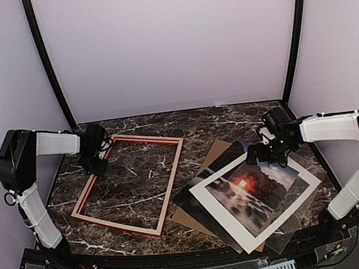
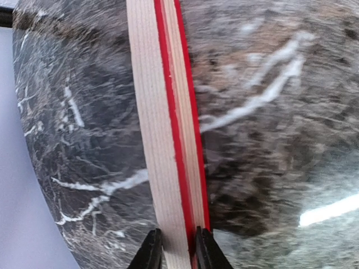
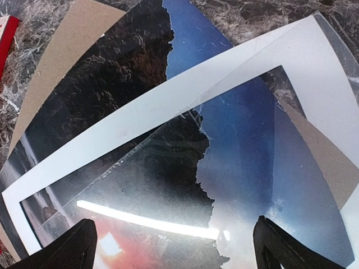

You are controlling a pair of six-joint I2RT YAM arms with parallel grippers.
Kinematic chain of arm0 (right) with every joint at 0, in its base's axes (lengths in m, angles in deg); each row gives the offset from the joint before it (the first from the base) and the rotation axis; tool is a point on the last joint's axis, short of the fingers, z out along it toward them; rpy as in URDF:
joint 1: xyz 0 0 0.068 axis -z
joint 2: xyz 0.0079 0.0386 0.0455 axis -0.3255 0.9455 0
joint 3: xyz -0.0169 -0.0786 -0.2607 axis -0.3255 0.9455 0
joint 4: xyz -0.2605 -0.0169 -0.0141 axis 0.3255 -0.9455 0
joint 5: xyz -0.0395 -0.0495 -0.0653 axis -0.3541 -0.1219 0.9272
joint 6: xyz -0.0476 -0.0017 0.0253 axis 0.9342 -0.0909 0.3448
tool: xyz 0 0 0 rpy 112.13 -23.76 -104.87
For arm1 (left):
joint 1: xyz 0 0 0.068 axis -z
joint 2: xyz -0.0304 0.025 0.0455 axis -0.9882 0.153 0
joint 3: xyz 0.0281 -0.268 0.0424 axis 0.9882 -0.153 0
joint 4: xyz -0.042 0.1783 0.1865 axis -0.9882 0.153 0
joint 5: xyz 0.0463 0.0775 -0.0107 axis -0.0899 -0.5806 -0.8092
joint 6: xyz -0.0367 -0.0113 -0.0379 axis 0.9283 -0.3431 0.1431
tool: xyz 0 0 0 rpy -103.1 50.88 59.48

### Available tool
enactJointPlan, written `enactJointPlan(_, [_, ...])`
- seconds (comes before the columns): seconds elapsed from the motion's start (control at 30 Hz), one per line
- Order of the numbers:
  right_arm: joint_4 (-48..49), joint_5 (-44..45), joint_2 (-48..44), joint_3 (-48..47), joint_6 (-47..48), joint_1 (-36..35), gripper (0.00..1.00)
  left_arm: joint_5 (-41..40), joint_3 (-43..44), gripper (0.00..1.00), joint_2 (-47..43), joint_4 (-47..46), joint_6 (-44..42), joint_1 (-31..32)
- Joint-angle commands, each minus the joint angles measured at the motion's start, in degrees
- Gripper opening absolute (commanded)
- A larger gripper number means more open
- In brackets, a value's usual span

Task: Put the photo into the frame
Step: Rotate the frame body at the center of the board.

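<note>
Left wrist: my left fingers (image 2: 150, 253) open around the frame (image 2: 162, 140) at nine o'clock, right fingers (image 3: 67, 252) gape empty over the photo (image 3: 129, 78), whose mat (image 3: 140, 120) may drag along.

Polished stone, bare wood, paper and clear sheet

The worktop (image 1: 229, 119) looks like dark, white-veined marble, smooth and glossy enough to mirror a light. The frame (image 2: 151, 140) shows pale, unfinished wood with fine straight grain, its edges painted a bright, slightly shiny red. The photo (image 3: 123, 73) is thin paper with a soft sheen. The mat (image 3: 140, 120) is smooth, matt white card. The board (image 3: 61, 50) is plain, matt brown cardboard. A clear sheet (image 3: 235, 168), faintly scratched, throws hard glare. The fingers (image 3: 61, 252) look like matt black plastic.
</note>
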Motion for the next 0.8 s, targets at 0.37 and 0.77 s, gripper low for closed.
enactJointPlan(0.37, [2.3, -3.2, 15.2, -5.9, 3.1, -4.2, 0.94, 2.0, 0.3, 0.77, -8.6, 12.2, 15.1, 1.4])
enactJointPlan(0.77, [-4.4, -1.0, 22.6, -23.0, 8.2, -9.8, 0.91, 25.9, 2.4, 0.93, -17.8, 0.1, 26.0, 13.6])
